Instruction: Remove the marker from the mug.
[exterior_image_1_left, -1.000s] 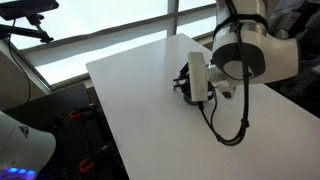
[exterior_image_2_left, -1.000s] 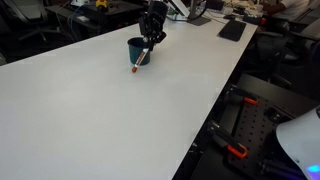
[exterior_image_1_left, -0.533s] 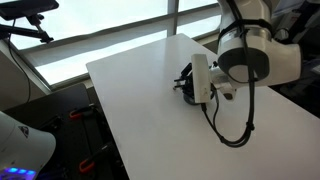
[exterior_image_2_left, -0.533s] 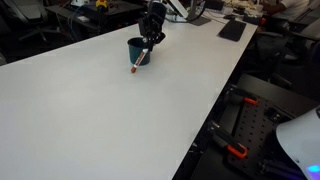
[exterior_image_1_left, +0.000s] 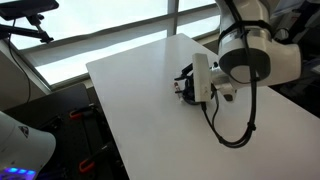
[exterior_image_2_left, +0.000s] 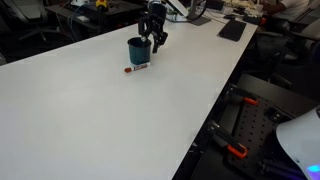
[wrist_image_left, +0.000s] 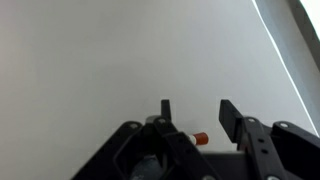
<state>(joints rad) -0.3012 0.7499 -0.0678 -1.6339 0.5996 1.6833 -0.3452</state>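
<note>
Beside the mug (exterior_image_2_left: 138, 51), the marker (exterior_image_2_left: 134, 70) is lying flat on the table (exterior_image_2_left: 100, 120), while the gripper (exterior_image_2_left: 154, 42) is hovering just above with jaws spread, empty. A low sideways pull-away is risking bumping the mug or rolling the marker off.

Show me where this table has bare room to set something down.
The white table is bare across the whole near stretch, from the marker down to the front edge. It is crowded only at the far side, where the mug, the marker lying beside it and the open gripper cluster.

The hand (exterior_image_1_left: 183, 87) hangs over the white table (exterior_image_1_left: 130, 100).
</note>
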